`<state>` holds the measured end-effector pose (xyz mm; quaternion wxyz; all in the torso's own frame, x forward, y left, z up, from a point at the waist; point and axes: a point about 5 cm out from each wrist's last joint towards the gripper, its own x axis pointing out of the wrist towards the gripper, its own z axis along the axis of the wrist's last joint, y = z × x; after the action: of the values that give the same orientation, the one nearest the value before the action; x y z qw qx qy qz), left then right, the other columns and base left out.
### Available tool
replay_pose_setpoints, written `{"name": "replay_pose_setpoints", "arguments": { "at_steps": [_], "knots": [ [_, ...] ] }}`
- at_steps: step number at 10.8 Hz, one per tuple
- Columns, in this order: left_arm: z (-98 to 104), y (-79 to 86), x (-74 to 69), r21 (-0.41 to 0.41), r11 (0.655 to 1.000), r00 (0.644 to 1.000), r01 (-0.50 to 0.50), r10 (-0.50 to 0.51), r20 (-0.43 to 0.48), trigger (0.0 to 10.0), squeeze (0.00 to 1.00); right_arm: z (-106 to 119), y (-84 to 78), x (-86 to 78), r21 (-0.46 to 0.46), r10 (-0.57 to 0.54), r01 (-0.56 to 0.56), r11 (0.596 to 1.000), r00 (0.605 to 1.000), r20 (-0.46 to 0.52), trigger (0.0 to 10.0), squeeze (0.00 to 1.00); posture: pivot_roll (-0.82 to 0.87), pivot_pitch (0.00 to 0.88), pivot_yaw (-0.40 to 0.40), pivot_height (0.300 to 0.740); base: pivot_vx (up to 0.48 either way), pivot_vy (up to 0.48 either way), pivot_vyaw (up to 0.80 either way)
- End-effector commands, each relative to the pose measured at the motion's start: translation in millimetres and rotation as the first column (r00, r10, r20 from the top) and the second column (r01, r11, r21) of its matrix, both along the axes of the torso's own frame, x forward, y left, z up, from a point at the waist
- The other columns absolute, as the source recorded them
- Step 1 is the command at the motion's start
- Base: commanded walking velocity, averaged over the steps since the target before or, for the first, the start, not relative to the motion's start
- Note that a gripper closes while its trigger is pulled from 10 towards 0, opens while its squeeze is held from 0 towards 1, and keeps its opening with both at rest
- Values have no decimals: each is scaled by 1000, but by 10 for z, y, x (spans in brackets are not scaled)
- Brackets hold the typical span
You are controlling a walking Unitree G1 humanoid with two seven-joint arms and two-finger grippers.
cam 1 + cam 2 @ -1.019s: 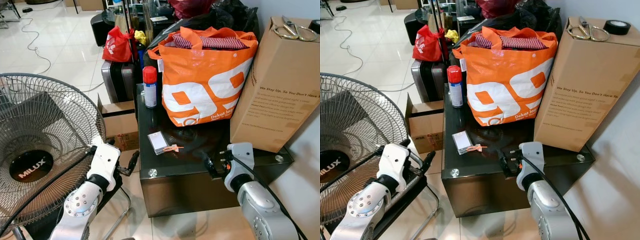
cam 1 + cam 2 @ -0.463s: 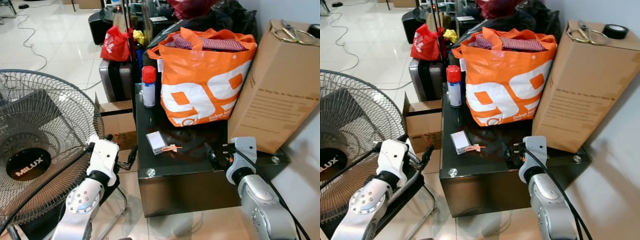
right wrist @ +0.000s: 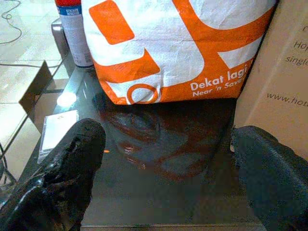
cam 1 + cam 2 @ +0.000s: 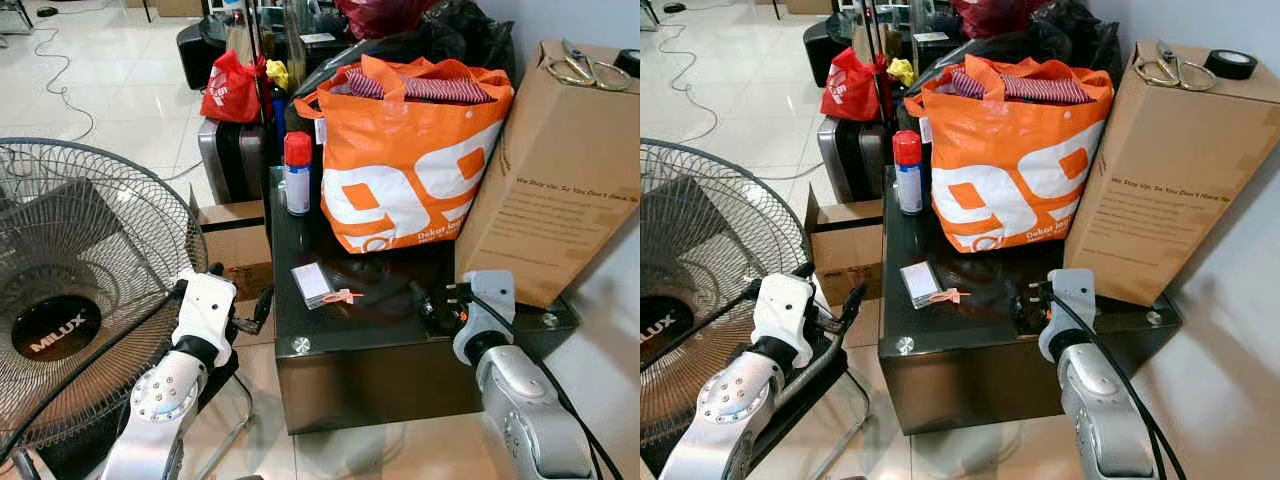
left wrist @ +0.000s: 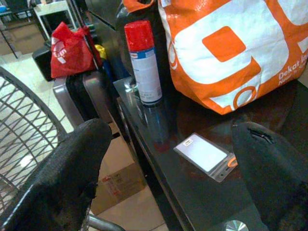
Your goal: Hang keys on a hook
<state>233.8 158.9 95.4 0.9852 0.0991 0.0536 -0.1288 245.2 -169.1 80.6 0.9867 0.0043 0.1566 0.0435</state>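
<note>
Glossy black table (image 4: pixel 400 345) bears orange bag (image 4: pixel 405 160), spray can (image 4: pixel 298 175), card holder (image 4: pixel 313 283).

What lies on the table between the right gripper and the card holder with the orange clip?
Only bare dark glass of the table, as the right eye view shows. The right gripper, jaws open, sits apart from the card holder.
</note>
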Motion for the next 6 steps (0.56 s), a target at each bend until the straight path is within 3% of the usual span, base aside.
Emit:
{"name": "replay_pose_setpoints", "arguments": {
  "at_steps": [1, 6],
  "knots": [
    [37, 20, 25, -1, 1000, 1000, -3, 3, 12, 10000, 408, 3, -28, 22, -11, -15, 15, 1000, 1000, 4, 10000, 0, 10, 0, -6, 740, 300, 0, 0],
    [36, 14, 39, -11, 1000, 1000, -11, 11, 13, 10000, 400, 22, -33, 72, -26, -3, 4, 1000, 1000, 12, 10000, 0, 10, 0, -14, 740, 322, 0, 0]
  ]
}}
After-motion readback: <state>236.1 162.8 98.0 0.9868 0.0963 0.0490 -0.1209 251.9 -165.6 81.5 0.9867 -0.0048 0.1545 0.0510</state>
